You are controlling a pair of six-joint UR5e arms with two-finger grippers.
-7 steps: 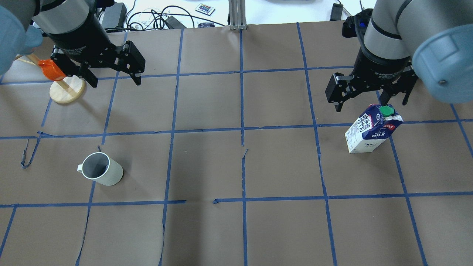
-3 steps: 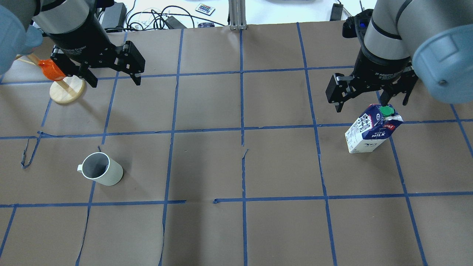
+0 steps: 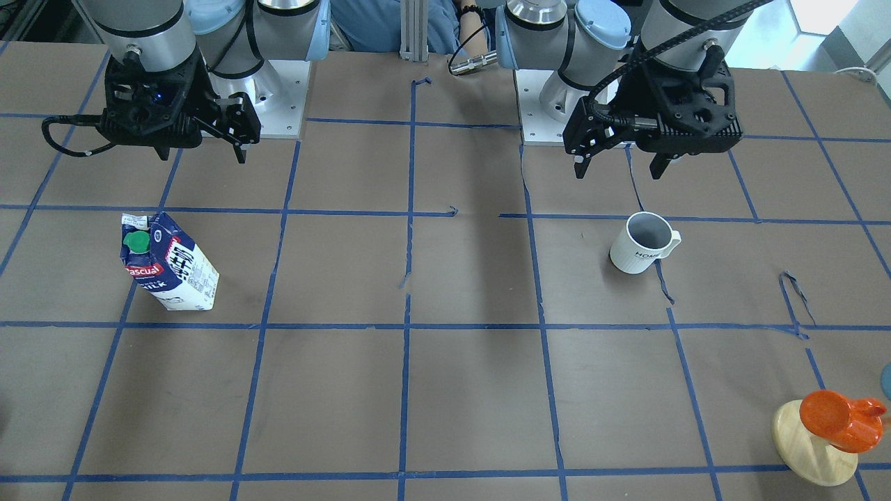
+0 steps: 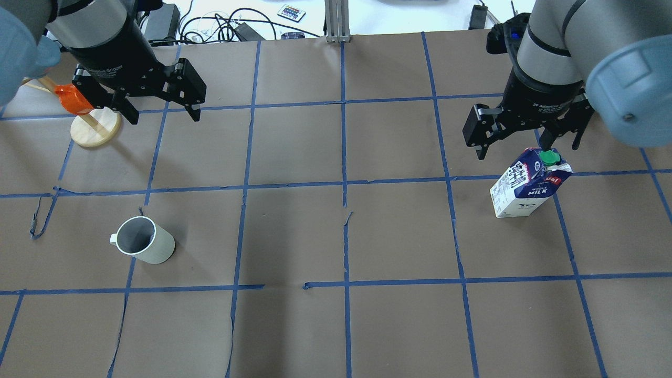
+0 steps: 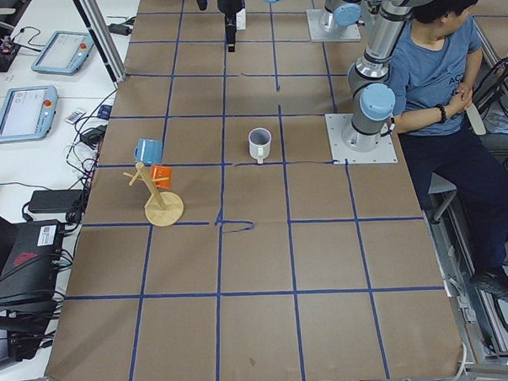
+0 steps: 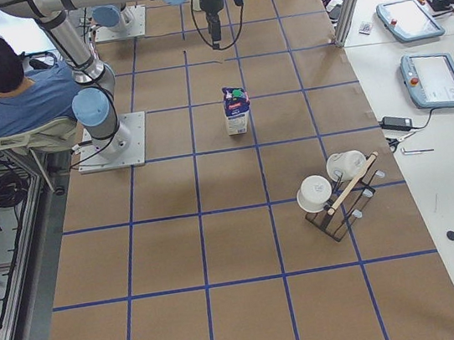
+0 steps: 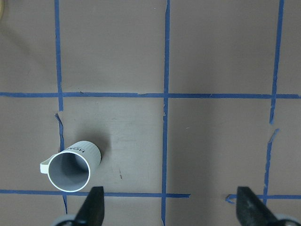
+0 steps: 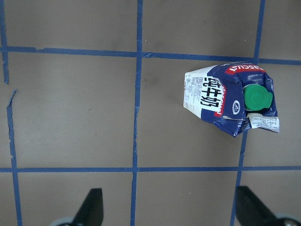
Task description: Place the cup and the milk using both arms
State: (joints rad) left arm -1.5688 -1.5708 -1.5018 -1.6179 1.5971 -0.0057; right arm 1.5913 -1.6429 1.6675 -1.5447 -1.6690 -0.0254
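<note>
The white cup stands upright on the brown table, left of centre; it also shows in the front view and the left wrist view. My left gripper is open and empty, raised above the table beyond the cup. The milk carton stands upright on the right, with a green cap and a blue top; it shows in the front view and the right wrist view. My right gripper is open and empty, hovering just beyond and above the carton.
A wooden mug tree with an orange cup stands at the far left. Another rack with white cups stands on the right end. Cables lie past the far edge. A person sits behind the robot.
</note>
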